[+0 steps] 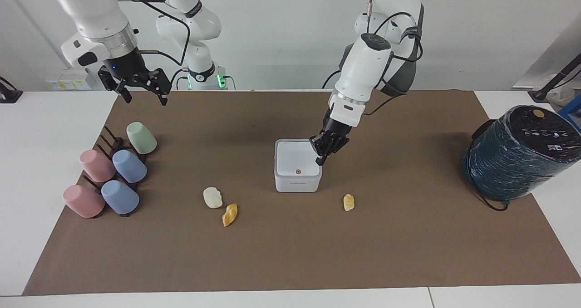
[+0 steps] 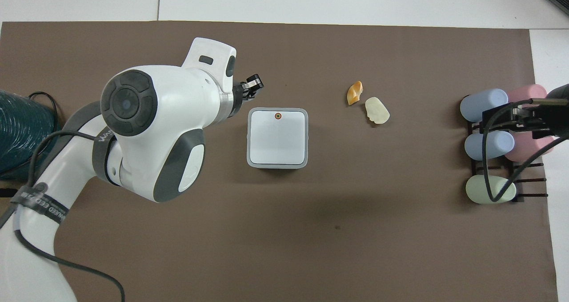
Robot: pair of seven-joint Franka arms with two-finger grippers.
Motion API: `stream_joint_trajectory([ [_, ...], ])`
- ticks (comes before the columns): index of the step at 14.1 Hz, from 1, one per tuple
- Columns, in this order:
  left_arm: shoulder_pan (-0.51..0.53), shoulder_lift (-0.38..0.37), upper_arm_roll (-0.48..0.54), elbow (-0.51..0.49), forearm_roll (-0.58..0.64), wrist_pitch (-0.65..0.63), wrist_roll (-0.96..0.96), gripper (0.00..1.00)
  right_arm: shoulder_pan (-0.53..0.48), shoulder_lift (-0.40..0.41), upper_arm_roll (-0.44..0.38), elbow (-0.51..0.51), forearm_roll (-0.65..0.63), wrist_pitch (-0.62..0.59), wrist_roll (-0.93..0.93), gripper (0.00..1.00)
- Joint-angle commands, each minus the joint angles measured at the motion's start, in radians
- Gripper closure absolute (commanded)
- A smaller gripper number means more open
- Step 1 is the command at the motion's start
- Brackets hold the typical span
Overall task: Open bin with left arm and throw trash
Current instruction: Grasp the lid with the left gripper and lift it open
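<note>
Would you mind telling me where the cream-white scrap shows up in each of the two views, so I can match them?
Facing view: the cream-white scrap lies low and left of centre, beside an orange scrap.
Overhead view: the same scrap lies high and right of centre, with that orange scrap beside it.
Shared landmark: the bin at mid-table; the scrap lies farther from the robots than it, toward the right arm's end.

A white bench [image 1: 54, 131] carries a brown mat [image 1: 290, 253]. On the mat: a closed white bin [image 1: 297, 174] at centre, three trash scraps [image 1: 213, 198] below it, a cup rack [image 1: 109, 144] at frame left, and a dark teal cylinder [image 1: 517, 158] at frame right.
</note>
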Motion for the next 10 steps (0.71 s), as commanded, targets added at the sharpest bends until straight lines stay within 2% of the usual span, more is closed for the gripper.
stream_joint_trajectory([
  [1, -0.030, -0.023, 0.012, -0.074, -0.017, 0.063, -0.006, 1.00, -0.004, -0.013, 0.007, -0.018, -0.006, 0.014, 0.048, 0.00],
  [6, -0.076, 0.048, 0.014, -0.099, -0.017, 0.164, -0.009, 1.00, -0.002, -0.024, 0.010, -0.038, -0.015, 0.017, 0.064, 0.00],
  [10, -0.096, 0.106, 0.014, -0.102, -0.017, 0.169, -0.006, 1.00, -0.001, -0.030, 0.011, -0.055, -0.018, 0.038, 0.068, 0.00],
])
